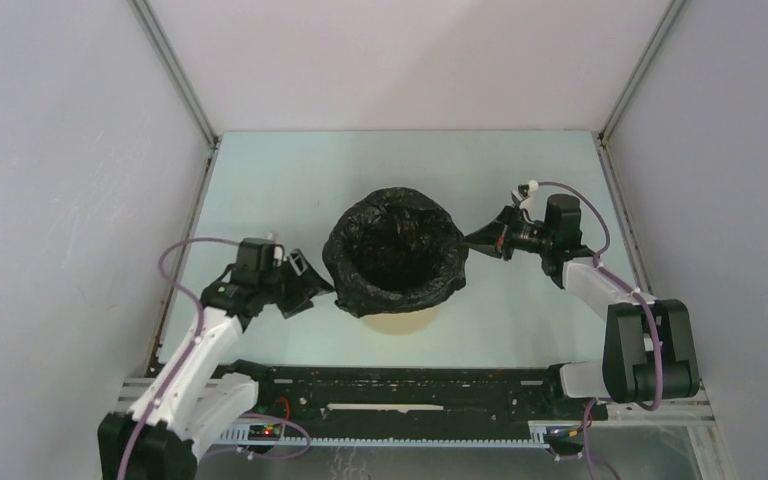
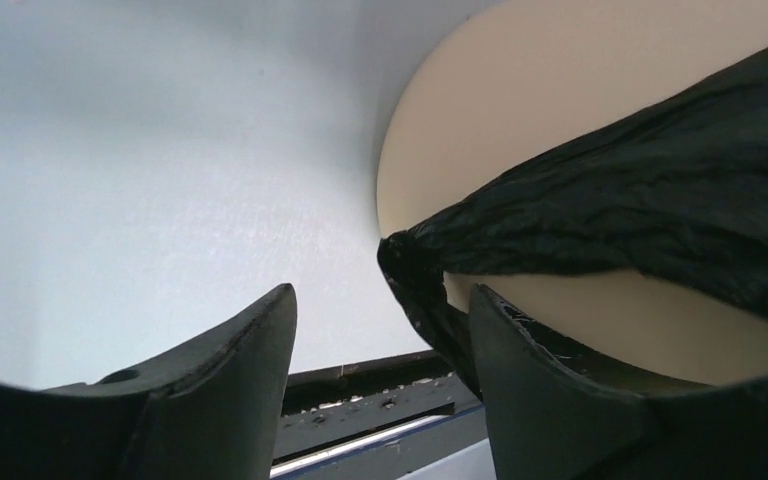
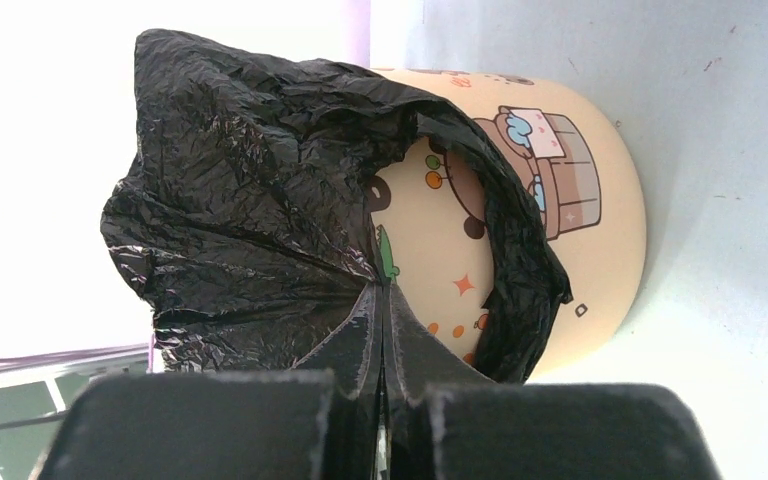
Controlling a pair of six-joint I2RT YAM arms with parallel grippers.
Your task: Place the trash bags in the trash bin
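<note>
the trash bag (image 1: 352,268) is spread over the mouth of the trash bin (image 1: 400,322), mid-table (image 1: 290,180), with its hem folded down around the rim, so the step in hand looks like seating the liner. the right gripper (image 1: 480,240) is clamped tight on a pinch of hem at the bin's right side. the left gripper (image 1: 310,285) has its jaws well apart, gripping nothing, the hem just beside one finger. next, i judge, the right should settle its fold and let go without dragging the bag off.

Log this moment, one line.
trash bag: draped over trash bin rim | left gripper: open, at bag edge | right gripper: shut on trash bag
</note>
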